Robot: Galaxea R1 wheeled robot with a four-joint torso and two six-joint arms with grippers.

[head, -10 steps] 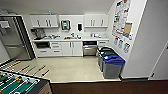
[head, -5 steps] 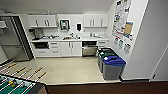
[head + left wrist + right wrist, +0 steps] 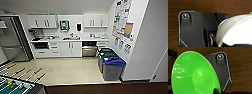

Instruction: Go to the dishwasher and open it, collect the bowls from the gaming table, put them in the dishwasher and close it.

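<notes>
The dishwasher point(image 3: 89, 50) stands under the counter at the far wall of the kitchen, with a grey steel-look front, and its door is closed. In the left wrist view, a white bowl point(image 3: 235, 31) shows large, its round rim tilted above a brown wooden floor. In the right wrist view, a wide bright green bowl point(image 3: 194, 73) shows its shiny inside, also tilted.

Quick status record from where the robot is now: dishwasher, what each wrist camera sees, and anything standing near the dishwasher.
dishwasher: under the counter at the far wall, door looks shut
left wrist view: white bowl close up, over wood-grain floor
right wrist view: bright green bowl close up
near dishwasher: bins along the right wall
foreground: foosball table, lower left
</notes>
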